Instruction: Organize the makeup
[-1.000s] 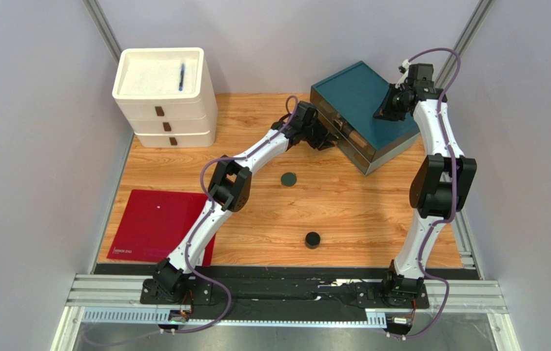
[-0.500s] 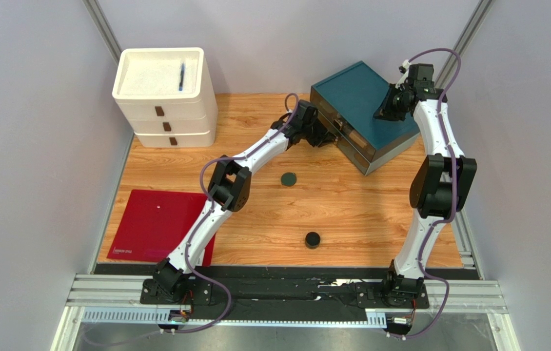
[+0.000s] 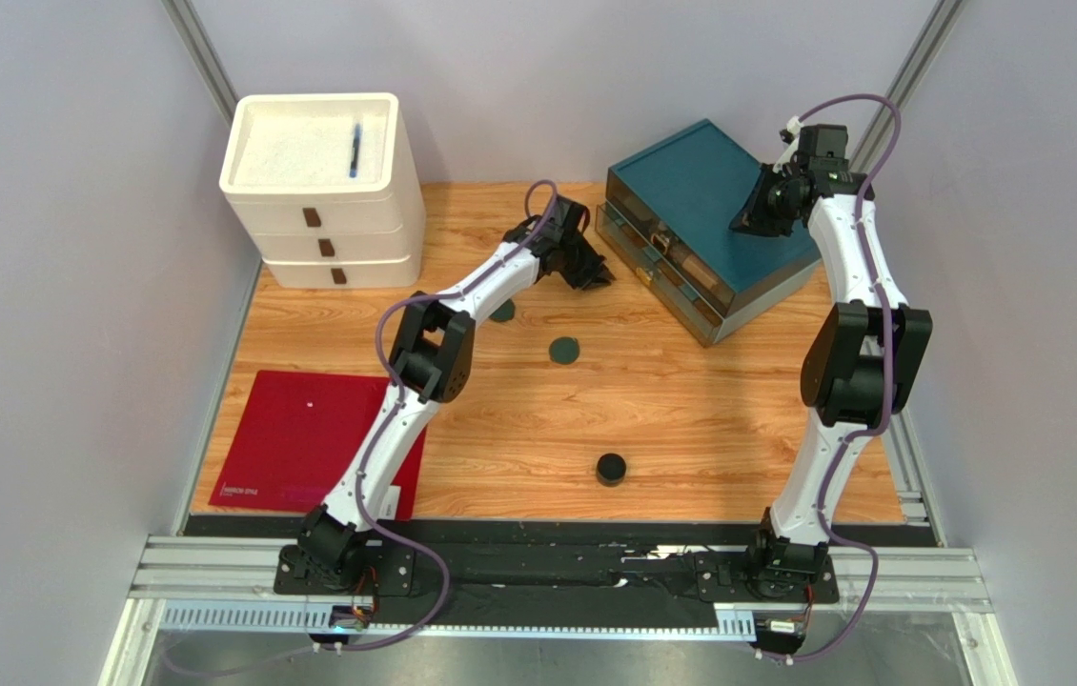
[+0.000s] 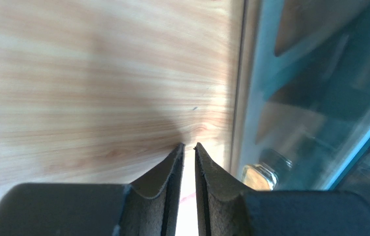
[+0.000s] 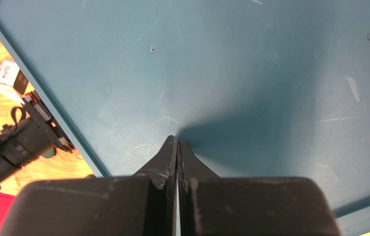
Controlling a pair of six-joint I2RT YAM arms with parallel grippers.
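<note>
Table (image 3: 702, 415) centre lies open between white drawers (image 3: 323, 215) and teal cabinet (image 3: 702, 186), save dark-green disc (image 3: 564, 349) and black jar (image 3: 612, 468).

Left arm (image 3: 461, 296) half covers a dark-green disc (image 3: 504, 312).

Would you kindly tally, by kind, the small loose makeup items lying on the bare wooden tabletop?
Dark-green discs: 2
Black round jar: 1
Total: 3
</note>
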